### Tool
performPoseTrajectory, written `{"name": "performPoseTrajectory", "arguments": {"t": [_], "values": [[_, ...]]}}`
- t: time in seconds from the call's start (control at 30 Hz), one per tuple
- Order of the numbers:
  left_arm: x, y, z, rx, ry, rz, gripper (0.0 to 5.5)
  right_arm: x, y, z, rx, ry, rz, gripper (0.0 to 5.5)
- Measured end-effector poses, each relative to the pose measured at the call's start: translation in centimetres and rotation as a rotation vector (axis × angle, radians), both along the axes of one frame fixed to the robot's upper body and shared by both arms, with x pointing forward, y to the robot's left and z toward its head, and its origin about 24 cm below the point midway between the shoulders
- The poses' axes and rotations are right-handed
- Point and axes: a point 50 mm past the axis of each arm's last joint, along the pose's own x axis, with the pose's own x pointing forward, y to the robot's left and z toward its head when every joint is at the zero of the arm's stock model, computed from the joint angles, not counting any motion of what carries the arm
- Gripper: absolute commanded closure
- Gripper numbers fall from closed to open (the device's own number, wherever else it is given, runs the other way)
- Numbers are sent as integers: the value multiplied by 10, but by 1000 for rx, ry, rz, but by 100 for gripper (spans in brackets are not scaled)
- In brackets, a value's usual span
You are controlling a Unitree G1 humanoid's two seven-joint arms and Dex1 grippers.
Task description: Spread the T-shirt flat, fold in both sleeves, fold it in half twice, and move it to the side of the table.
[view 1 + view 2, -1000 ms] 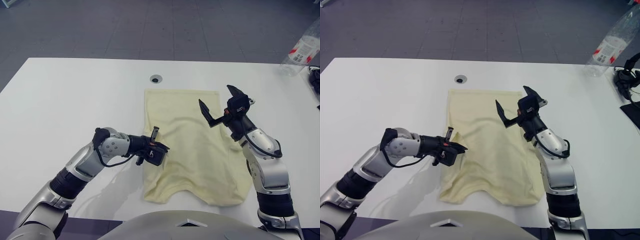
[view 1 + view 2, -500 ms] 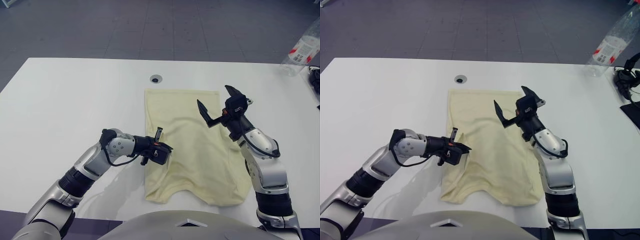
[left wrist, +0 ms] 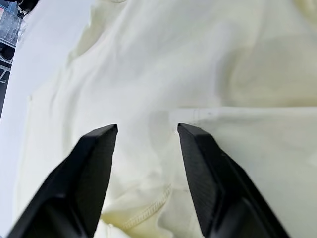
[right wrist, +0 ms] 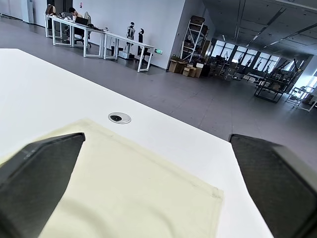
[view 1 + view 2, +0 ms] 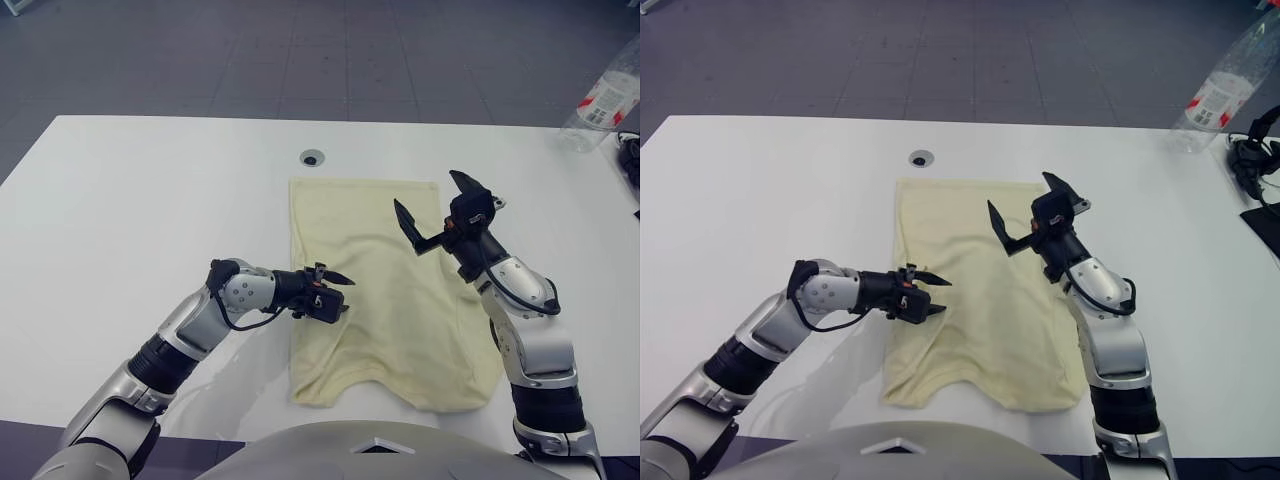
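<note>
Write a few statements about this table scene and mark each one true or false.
1. The left hand is open at the left edge of the pale yellow T-shirt. True.
2. The right hand grips a corner of the T-shirt. False: the right hand is open and raised over the cloth, holding nothing.
3. A plastic bottle stands near the far right corner of the table. True.
4. The T-shirt covers the round cable hole. False: the round cable hole lies bare, just beyond the shirt's far left corner.
</note>
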Motion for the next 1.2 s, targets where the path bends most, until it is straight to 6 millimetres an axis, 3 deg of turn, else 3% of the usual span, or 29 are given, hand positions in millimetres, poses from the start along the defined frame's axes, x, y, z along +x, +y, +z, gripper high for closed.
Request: {"name": "performPoseTrajectory", "arguments": {"t": [0.13,0.3,0.43,0.53,0.63,0.7,0.87,1.0,1.2], "values": [[9,3,13,-141,-13,87,184,0,0,0,1,0,2,10],[35,45,46,-340,-109,338,91,5,0,10,23,-22,40,10],[41,82,52,-414,-161,532,21,4,-28,21,-57,-11,98,10],[36,96,44,-461,-175,653,13,-4,-58,27,-173,50,185,10],[26,95,36,-554,-139,732,13,-18,-82,25,-301,159,334,10],[23,93,35,-652,-129,839,13,-26,-109,21,-446,274,413,10],[19,75,49,-925,-7,918,13,-39,-164,14,-655,501,481,10],[16,68,54,-976,11,941,13,-49,-182,5,-717,621,544,10],[16,64,50,-933,-15,962,13,-57,-189,-8,-736,730,601,10]]}}
